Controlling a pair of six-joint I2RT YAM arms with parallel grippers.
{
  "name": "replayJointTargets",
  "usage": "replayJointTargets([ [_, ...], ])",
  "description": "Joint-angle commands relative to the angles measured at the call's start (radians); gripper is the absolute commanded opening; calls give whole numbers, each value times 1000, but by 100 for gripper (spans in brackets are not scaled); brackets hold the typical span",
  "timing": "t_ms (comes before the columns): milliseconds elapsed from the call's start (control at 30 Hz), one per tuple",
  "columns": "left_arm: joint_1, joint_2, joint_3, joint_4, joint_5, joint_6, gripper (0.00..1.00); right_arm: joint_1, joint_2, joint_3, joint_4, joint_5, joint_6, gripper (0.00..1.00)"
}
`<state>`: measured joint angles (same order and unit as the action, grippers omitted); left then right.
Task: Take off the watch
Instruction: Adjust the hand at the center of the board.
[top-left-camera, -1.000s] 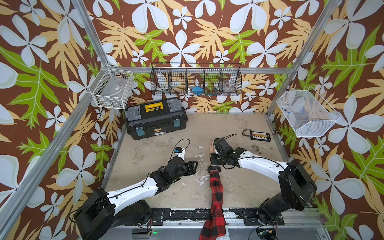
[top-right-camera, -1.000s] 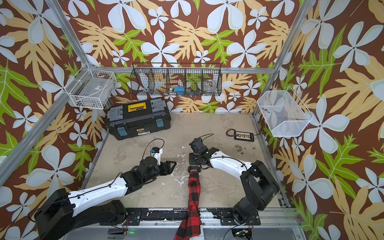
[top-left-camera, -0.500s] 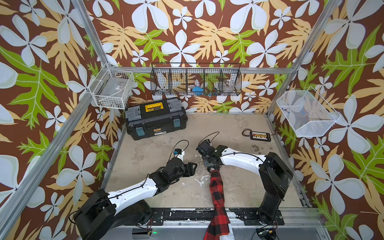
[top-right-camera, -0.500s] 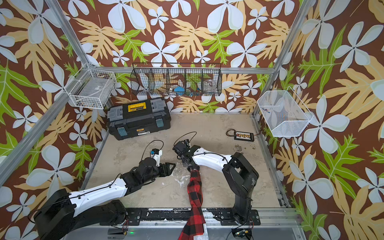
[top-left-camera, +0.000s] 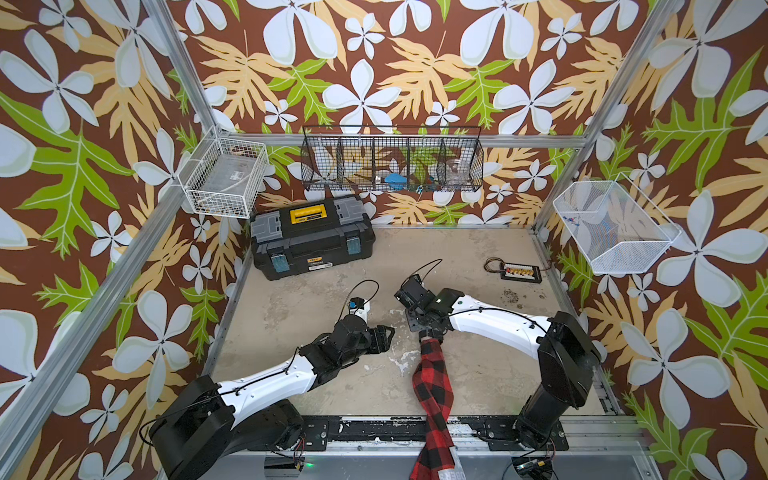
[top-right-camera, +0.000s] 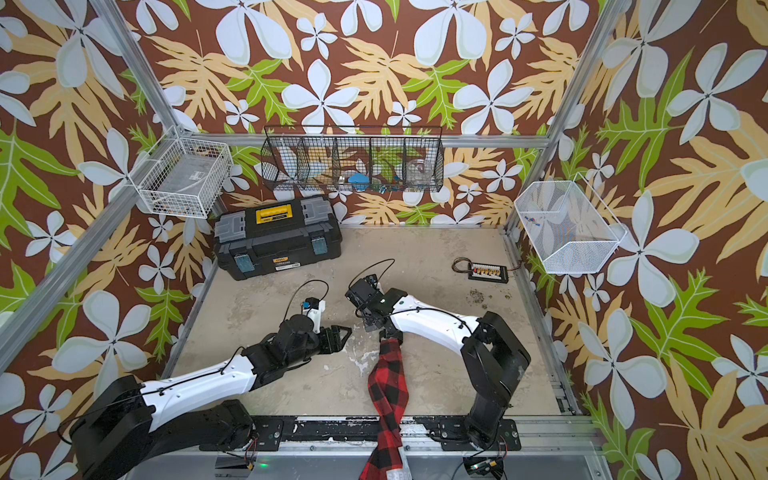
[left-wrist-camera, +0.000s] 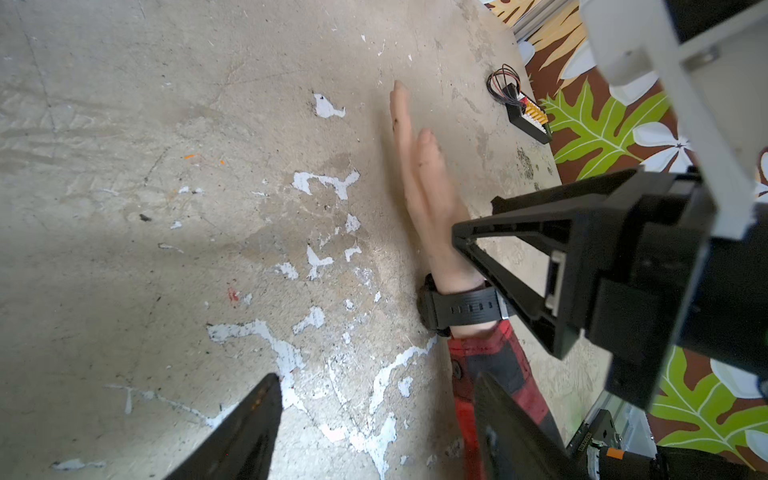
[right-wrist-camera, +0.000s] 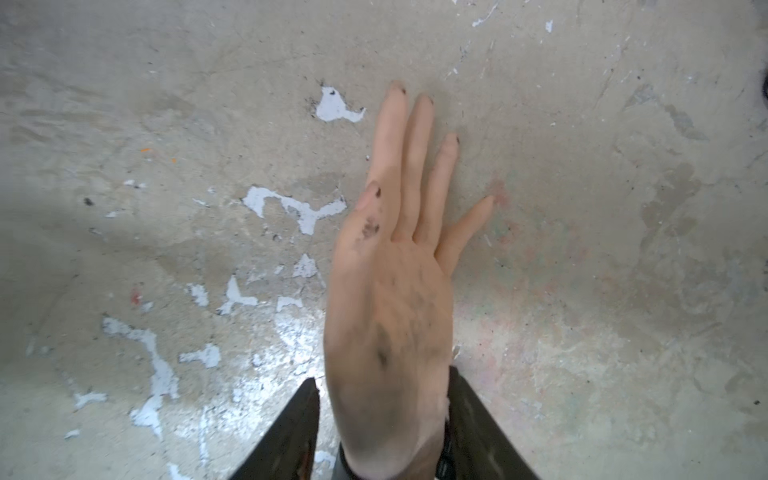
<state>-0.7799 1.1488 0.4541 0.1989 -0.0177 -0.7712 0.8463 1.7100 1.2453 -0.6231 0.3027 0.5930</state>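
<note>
Black, rubbery and probably light, the watch (left-wrist-camera: 457, 309) is sitting buckled round the mannequin wrist (left-wrist-camera: 454, 282) between our right gripper's (right-wrist-camera: 380, 376) parted fingers, left gripper (left-wrist-camera: 374, 376) gaping beside, so we are aiming for its bendy strap (left-wrist-camera: 478, 308).

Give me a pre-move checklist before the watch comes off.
1. Watch in view on the wrist: ok.
2. Strap buckle undone: not ok, looks fastened.
3. Right gripper open, jaws straddling the hand: ok.
4. Left gripper open, apart from the plaid sleeve: ok.
5. Right gripper touching the watch: cannot tell.
</note>
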Motion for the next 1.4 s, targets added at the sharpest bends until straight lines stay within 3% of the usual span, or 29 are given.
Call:
replayJointTargets([
  [0, 2, 13, 16, 31, 18, 16, 74, -5, -34, -3, 38, -70, -12, 53],
  [467, 2, 161, 108, 145, 170, 30, 74, -227, -334, -312, 293, -420, -12, 54],
  [633, 2, 256, 183, 190, 229, 27, 74, -310, -351, -411, 375, -553, 2, 55],
  [800, 2, 391, 285, 184, 237, 36, 75, -357, -349, -467, 415, -607, 2, 54],
  [933, 10, 490, 346, 160, 236, 34, 69, -407, -349, -528, 464, -669, 4, 52],
  [1167, 22, 567, 348, 256, 285, -5, 47, -461, -328, -593, 536, -760, -5, 31],
  [1367, 24, 592, 342, 290, 300, -10, 40, -462, -277, -624, 643, -871, 18, 17],
])
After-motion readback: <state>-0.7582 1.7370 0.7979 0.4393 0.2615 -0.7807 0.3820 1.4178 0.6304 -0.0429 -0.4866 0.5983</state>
